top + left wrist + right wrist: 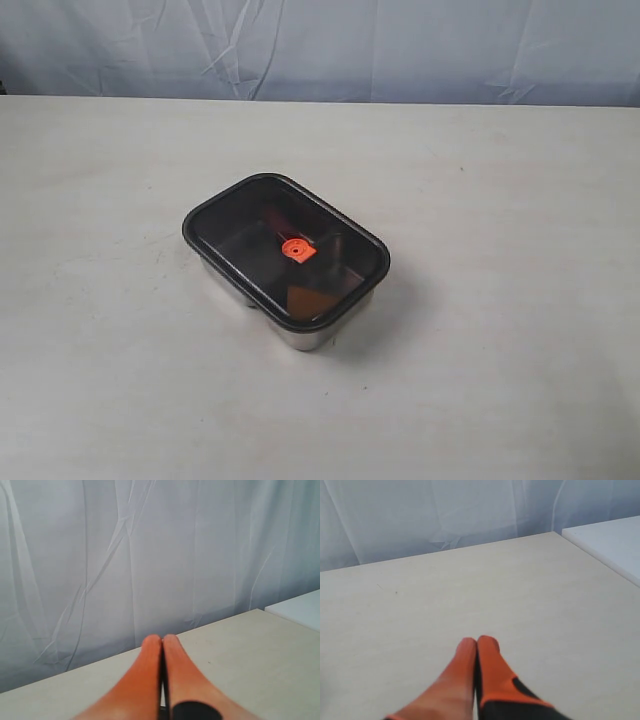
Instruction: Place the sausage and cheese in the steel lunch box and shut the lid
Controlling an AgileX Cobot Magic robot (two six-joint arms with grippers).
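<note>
Lid (250, 225) seated on steel lunch box (300, 338), lying diagonal (cheese (308, 298) dimly inside). We see left gripper (162, 639) and right gripper (476, 641) pinched empty, the right nearer the table.

I record the lid (240, 222) as dark smoky grey and see-through, with a black rim. Its centre valve (297, 249) is bright orange. The steel lunch box (303, 338) beneath shows plain silver, with no pattern. Through the lid I make out the cheese (310, 298) as a dull orange-brown patch, and a faint dark red streak that I take for the sausage (274, 224). The desk (500, 380) is off-white and faintly mottled. The backdrop cloth (400, 50) is pale blue-grey, lined with lighter creases. The left fingers (149, 665) and right fingers (489, 665) are orange, and each pair has a black patch toward its base.
</note>
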